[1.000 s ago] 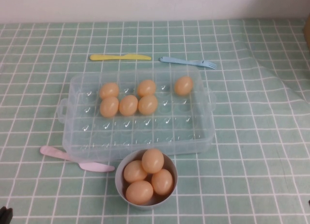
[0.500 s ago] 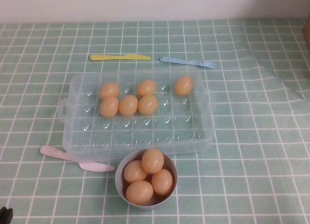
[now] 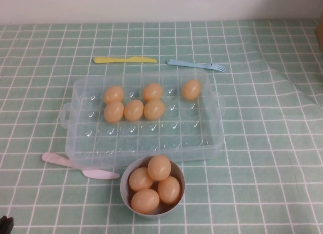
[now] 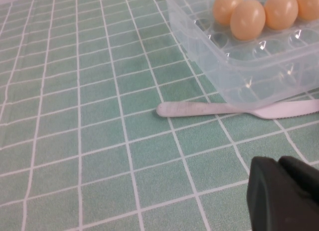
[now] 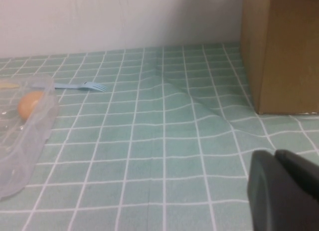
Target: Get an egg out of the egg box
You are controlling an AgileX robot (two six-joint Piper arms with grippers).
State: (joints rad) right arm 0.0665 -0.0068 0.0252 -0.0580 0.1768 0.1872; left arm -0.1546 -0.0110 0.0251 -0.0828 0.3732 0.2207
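The clear plastic egg box [image 3: 75,138] lies in the middle of the table and holds several tan-orange eggs, such as one [image 3: 133,109] in its far half. In the left wrist view the box [image 4: 259,76] and eggs [image 4: 247,19] show ahead. My left gripper [image 4: 278,162] is shut and empty, low over the cloth by the table's near left corner [image 3: 4,225], well short of the box. My right gripper [image 5: 275,155] is shut and empty, off to the box's right. From there I see a box corner [image 5: 20,151] and one egg [image 5: 31,104].
A grey-blue bowl [image 3: 125,193] with several eggs stands just in front of the box. A pink knife [image 3: 75,167] lies at the box's near left, a yellow knife [image 3: 125,59] and a blue fork [image 3: 197,65] behind it. A cardboard box [image 5: 281,51] stands at the far right.
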